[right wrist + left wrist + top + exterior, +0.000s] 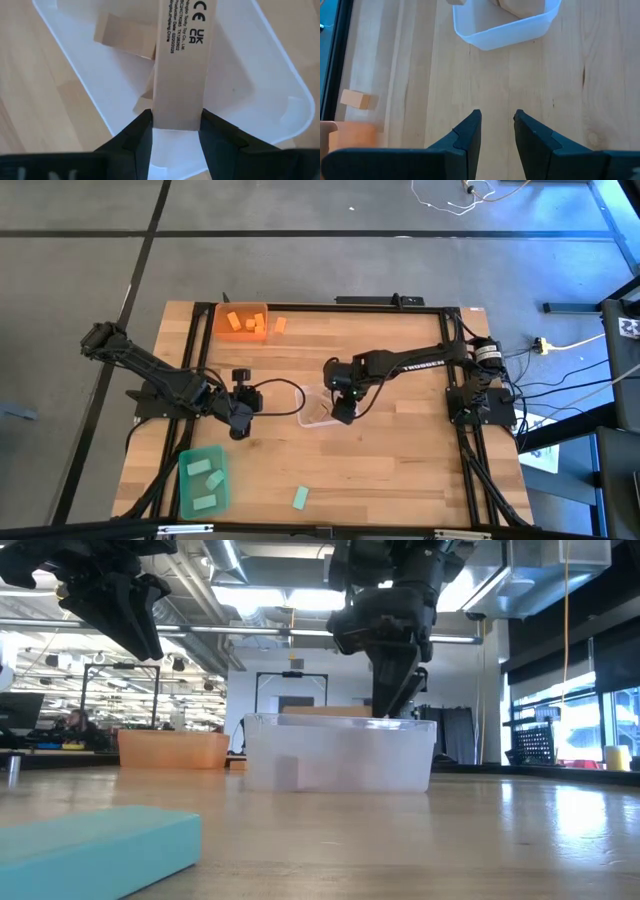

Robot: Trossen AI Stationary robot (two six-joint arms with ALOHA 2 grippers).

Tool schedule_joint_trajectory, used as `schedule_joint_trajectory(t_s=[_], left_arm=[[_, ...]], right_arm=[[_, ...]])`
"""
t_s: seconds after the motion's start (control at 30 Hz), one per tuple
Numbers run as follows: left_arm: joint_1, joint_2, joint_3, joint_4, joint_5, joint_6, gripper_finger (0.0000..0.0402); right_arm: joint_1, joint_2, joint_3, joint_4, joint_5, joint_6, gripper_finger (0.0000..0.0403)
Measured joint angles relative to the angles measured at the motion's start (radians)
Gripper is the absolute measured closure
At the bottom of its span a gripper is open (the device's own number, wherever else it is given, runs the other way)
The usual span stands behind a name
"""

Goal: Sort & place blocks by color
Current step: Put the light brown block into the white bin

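High view: at frame centre the right gripper [343, 412] hangs over the clear bin [316, 416]; the left gripper [240, 426] waits left of it.

Low view: the right gripper sits directly above the bin, centre frame; whether the block has entered it is hard to judge here.

Left wrist view: its fingers are parted around nothing.

Right wrist view: the fingers clamp a tan block [182, 60], long axis running up the frame, pointing into the bin directly beyond.
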Motion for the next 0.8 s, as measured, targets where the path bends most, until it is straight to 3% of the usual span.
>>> schedule_joint_trajectory(t_s=[0.8], left_arm=[[0.0,0.0,0.0,0.0,0.0,0.002,0.0295]], right_arm=[[0.0,-0.001,0.0,0.009,-0.004,-0.046,0.0248]])
